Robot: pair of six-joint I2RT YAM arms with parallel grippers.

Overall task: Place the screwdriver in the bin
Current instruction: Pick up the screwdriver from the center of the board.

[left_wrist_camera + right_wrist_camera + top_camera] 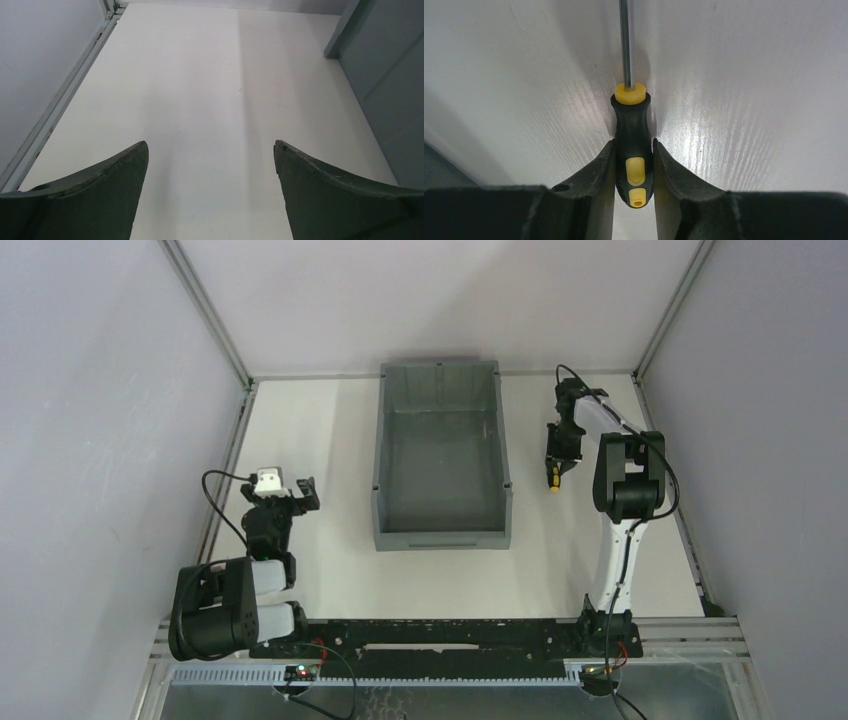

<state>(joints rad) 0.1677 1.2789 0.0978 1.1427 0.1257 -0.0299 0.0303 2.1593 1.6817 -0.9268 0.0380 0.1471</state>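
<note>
Meanwhile the right gripper pinches the screwdriver handle beside the bin, left gripper spread wide.

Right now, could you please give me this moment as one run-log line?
right gripper: shut on screwdriver, right of bin | left gripper: open, holding nothing | screwdriver not yet in bin

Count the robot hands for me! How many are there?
2. The left gripper hangs open over the table, left of the bin. The right gripper, right of the bin, is shut on the screwdriver. None seem hidden.
</note>
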